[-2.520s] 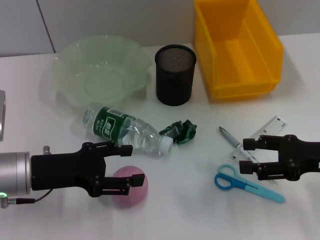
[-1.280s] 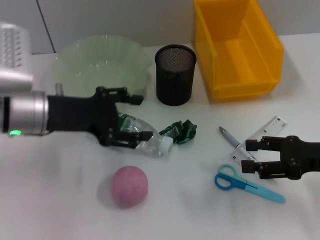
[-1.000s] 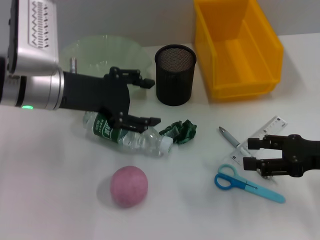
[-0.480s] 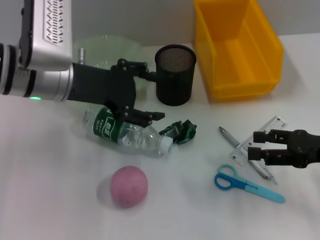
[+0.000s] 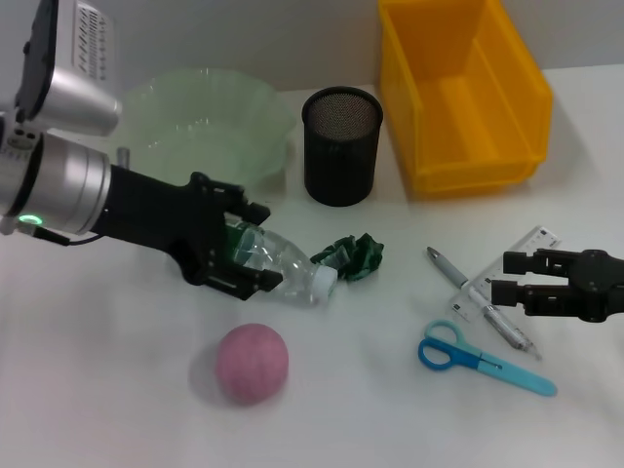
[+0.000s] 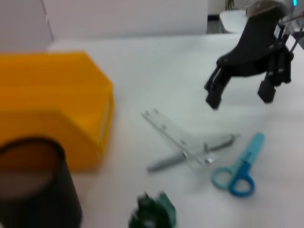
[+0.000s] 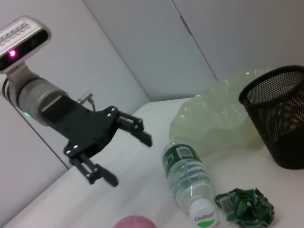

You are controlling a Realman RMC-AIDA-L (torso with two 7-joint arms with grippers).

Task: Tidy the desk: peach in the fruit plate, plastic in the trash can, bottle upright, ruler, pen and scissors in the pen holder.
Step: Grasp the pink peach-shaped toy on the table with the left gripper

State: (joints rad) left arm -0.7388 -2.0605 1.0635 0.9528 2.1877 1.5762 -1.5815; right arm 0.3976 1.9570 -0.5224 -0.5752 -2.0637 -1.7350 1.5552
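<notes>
Left gripper (image 5: 237,249): jaws apart, above the lying bottle (image 5: 268,261).
Risk: the round bottle may roll or slip when clamped.
Right gripper (image 5: 511,276): jaws apart, above the pen (image 5: 468,289).

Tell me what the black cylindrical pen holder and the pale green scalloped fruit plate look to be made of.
The black cylindrical pen holder looks like metal mesh with a matte finish: a fine grid shows through its wall, under a solid rim. The pale green scalloped fruit plate looks like translucent plastic or perhaps glass: light passes through its wavy, glossy rim.
</notes>
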